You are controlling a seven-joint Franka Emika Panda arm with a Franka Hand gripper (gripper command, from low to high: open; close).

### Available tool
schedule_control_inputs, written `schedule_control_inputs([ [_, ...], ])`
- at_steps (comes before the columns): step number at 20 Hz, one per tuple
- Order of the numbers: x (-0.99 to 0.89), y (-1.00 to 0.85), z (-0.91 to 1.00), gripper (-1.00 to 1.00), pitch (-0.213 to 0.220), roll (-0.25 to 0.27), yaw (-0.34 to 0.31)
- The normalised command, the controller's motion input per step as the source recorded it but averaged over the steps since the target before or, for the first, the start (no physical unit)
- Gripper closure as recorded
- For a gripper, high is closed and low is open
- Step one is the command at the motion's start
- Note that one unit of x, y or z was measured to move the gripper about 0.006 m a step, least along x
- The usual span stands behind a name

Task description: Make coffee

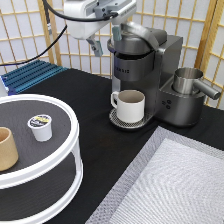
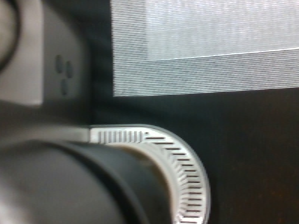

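1. We saw the end effector point(image 1: 105, 44) at the exterior view's top, fingers apart and empty, touching the brewer's point(image 1: 142, 75) partly raised handle.
2. The pod point(image 1: 40, 127) stood on the white tray point(image 1: 70, 145), beside a tan cup point(image 1: 7, 148).
3. A mug point(image 1: 129, 105) sat under the brewer.

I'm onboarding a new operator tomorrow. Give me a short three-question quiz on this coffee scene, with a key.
1. True or false: the coffee pod sits inside the coffee machine.
2. What stands on the machine's drip tray? A) tan cup B) white mug C) nothing
3. Where is the gripper, and what does it hold?

Key
1. False: it stands on the round white tray, beside the tan cup.
2. B, the white mug.
3. At the exterior view's top, by the machine's lid, open and holding nothing.
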Motion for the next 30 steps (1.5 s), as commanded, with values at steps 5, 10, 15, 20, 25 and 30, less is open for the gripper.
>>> schedule_control_inputs([
  [5, 0.36, 0.62, 0.86, -1.00, 0.150, -0.136, -0.011],
  [10, 0.38, 0.64, 0.59, -1.00, 0.181, -0.159, -0.006],
  [15, 0.36, 0.61, 0.40, -1.00, 0.200, -0.171, -0.007],
  [20, 0.41, 0.62, 0.54, -1.00, 0.177, -0.168, -0.011],
  [25, 0.54, 0.67, 0.52, -1.00, 0.169, -0.117, -0.006],
  [30, 0.70, 0.67, 0.44, -1.00, 0.190, -0.058, 0.000],
])
